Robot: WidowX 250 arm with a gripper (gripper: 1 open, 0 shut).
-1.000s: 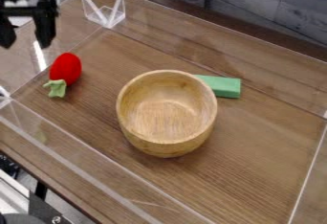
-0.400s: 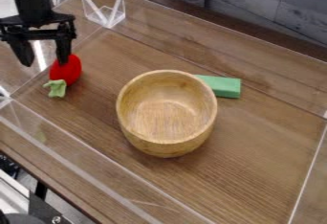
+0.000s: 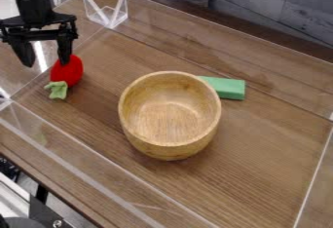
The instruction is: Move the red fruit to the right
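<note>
The red fruit (image 3: 66,68) is a small toy strawberry. It is bright red and round, with a light green leafy bit (image 3: 57,91) at its lower end. It lies on the brown wooden tabletop (image 3: 260,144), far over on the left side. It is much smaller than the wooden bowl (image 3: 170,114), which sits in the middle, a little way off. A flat green block (image 3: 225,87) lies just behind the bowl, on its right. The black gripper (image 3: 41,51) hangs right above the strawberry, pointing down. Its two fingers are spread wide apart and hold nothing.
</note>
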